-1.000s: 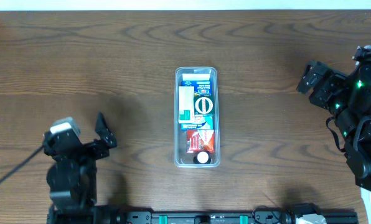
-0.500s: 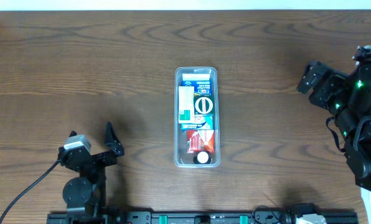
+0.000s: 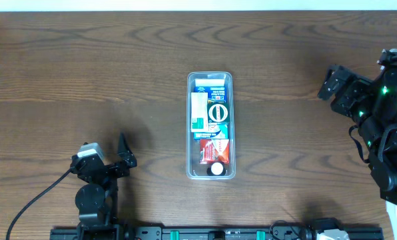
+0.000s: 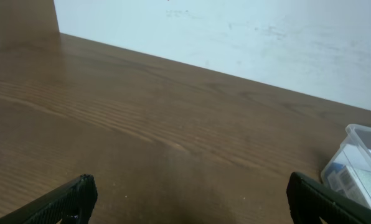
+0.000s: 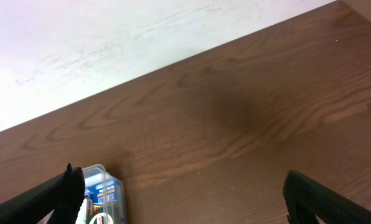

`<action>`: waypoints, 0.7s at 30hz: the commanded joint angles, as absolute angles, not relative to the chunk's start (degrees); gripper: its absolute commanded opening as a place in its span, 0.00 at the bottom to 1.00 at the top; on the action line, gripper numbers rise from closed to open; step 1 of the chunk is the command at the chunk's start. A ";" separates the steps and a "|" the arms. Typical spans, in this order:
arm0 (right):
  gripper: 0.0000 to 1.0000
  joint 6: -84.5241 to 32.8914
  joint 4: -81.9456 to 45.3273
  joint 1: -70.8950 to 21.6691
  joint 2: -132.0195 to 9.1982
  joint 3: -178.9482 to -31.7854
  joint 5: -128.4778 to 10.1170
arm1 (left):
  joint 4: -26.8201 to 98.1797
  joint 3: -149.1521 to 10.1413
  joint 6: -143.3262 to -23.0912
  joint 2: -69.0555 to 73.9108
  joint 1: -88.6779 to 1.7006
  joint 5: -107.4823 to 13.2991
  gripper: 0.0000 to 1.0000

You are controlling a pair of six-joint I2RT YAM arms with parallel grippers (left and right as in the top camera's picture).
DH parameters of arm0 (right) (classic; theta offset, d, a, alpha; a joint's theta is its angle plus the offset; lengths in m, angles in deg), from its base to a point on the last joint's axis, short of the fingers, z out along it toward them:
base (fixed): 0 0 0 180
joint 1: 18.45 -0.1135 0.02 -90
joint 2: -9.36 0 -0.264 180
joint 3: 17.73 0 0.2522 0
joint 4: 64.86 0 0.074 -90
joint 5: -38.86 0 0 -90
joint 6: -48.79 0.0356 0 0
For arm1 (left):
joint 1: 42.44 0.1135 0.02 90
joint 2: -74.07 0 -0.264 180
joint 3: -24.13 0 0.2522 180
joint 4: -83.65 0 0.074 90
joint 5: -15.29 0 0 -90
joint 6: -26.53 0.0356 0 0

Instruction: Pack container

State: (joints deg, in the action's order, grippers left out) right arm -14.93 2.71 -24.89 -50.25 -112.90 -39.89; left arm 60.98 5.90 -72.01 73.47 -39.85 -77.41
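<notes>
Surface: dark wood-grain table (image 3: 85, 67), with a white wall along its far edge.
Left jaws: wide apart, nothing between them; the two black fingertips (image 4: 70, 198) sit at opposite sides of the wrist view.
Left gripper (image 4: 192, 208): low over bare wood close to the near edge, toward the left corner, pointing at the far edge.
Right jaws: wide apart too, holding nothing; only the dark tips (image 5: 300, 190) show in the wrist view.
Right gripper (image 5: 182, 199): by the right edge of the table, well apart from the tray.
Container (image 3: 212, 76): clear plastic tray at the middle of the table, long side running from near edge to far edge, untouched by either arm.
Inside the container: blue box (image 3: 202, 85) at the far end, green-and-white pack (image 3: 198, 110) beside a round green-labelled item (image 3: 218, 112), red pack (image 3: 215, 148) nearer, small white round piece (image 3: 216, 169) at the near end.
Cable (image 3: 32, 200): black, trailing from the left arm toward the near-left corner.
</notes>
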 commanded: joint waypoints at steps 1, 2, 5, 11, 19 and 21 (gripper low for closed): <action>0.99 -15.37 2.75 -24.41 -50.27 -113.03 -39.54 | 59.80 6.19 -71.44 73.89 -39.50 -76.62 0.98; 0.99 -15.37 2.75 -24.41 -50.27 -113.03 -39.54 | 59.03 6.19 -71.44 73.87 -39.50 -76.62 0.98; 0.99 -15.37 2.75 -24.41 -50.27 -113.03 -39.54 | 56.43 6.19 -71.44 73.85 -39.50 -76.62 0.98; 0.99 -15.37 2.75 -24.41 -50.27 -113.03 -39.54 | 56.21 6.19 -71.44 73.74 -39.50 -76.62 0.98; 0.99 -15.37 2.75 -24.41 -50.27 -113.03 -39.54 | 56.21 6.19 -71.44 73.71 -39.50 -76.62 0.98; 0.99 -15.37 2.75 -24.41 -50.27 -113.03 -39.54 | 56.21 6.19 -71.44 73.74 -39.50 -76.62 0.98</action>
